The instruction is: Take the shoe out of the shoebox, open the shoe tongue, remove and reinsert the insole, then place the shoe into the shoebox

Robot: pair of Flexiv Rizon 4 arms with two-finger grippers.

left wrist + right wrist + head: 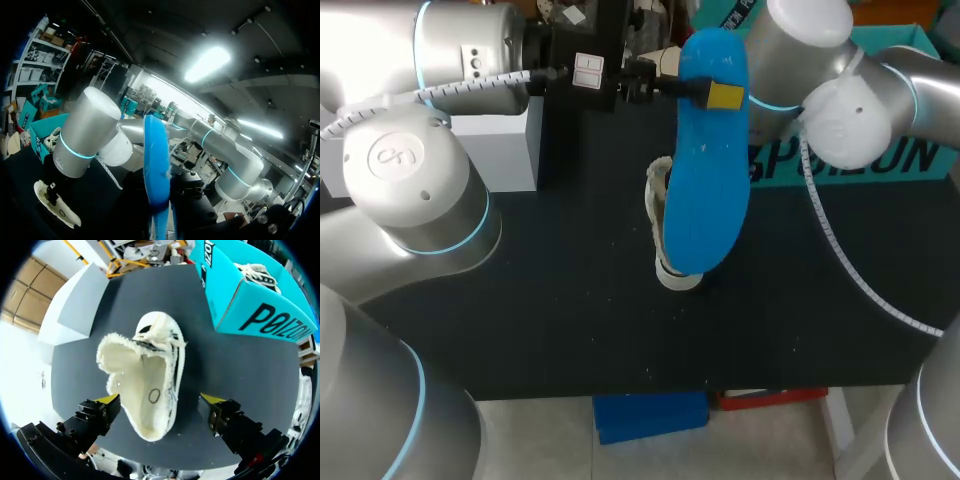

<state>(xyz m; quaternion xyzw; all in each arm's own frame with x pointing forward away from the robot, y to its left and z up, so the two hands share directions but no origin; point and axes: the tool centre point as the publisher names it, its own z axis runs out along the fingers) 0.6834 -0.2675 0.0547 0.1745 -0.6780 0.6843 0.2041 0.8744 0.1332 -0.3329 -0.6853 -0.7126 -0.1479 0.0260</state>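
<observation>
Your left jaws are pinched on one end of the insole (708, 170): one yellow fingertip (723, 96) lies flat on its upper face and the other is hidden behind it. The insole is bright blue and smooth. It is held up in the air over the middle of the worktop (550, 290), and from the left wrist it shows edge-on straight ahead of the jaws. Your right jaws are spread wide, empty and touching nothing, hanging above the shoe (150, 385) with one yellow fingertip (108, 399) off each side of its heel end. The shoe stands upright on its sole near the middle of the worktop, largely covered by the insole in the head view. It is a cream low-top with a fleecy lining and loose laces, its tongue is pulled forward so the mouth gapes, and a small oval mark shows on the bare footbed. The teal shoebox (260, 310) with dark lettering stands open at the far right corner, with a second shoe (260, 272) inside. A white box (80, 300) stands at the far left edge.
</observation>
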